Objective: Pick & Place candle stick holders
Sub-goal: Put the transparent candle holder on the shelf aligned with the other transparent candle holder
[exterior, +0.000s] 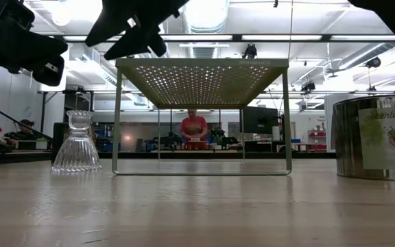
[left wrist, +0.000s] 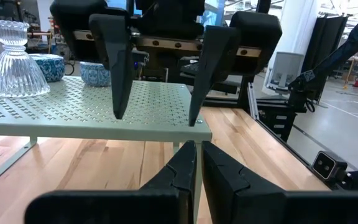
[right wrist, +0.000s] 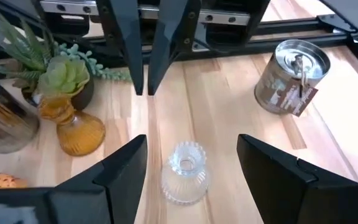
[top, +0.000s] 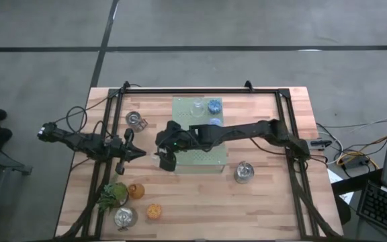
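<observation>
The right gripper (right wrist: 188, 165) hangs with its fingers spread wide over a small clear ribbed glass candle stick holder (right wrist: 184, 172), which stands on the wooden tabletop (top: 274, 202) between the fingers without visibly touching them; whether they touch it cannot be told; in the high view this gripper (top: 167, 160) sits at the 9 o'clock edge of the pale green perforated rectangular board (top: 213, 158); the left gripper (top: 140, 154) waits just at 9 o'clock of it, fingers pressed together and holding nothing; on the board, toward 12 o'clock, stand a second clear glass holder (top: 197, 105) and two blue patterned cup-like holders (top: 214, 105); nothing can be seen inside them; one shiny silver tin holder (top: 136, 120) stands at 10 o'clock of the board, another shiny silver tin holder with a paper label (top: 244, 173) at 4 o'clock; toward 7 o'clock stand a leafy green plant sprig (top: 113, 195), an amber glass holder (top: 136, 191), an orange round holder (top: 154, 212) and a third silver tin (top: 125, 217); the sprig stands in a small dark pot (right wrist: 82, 93), seen in the right wrist view; in the low view a person in red (exterior: 194, 128) shows far behind the board.
</observation>
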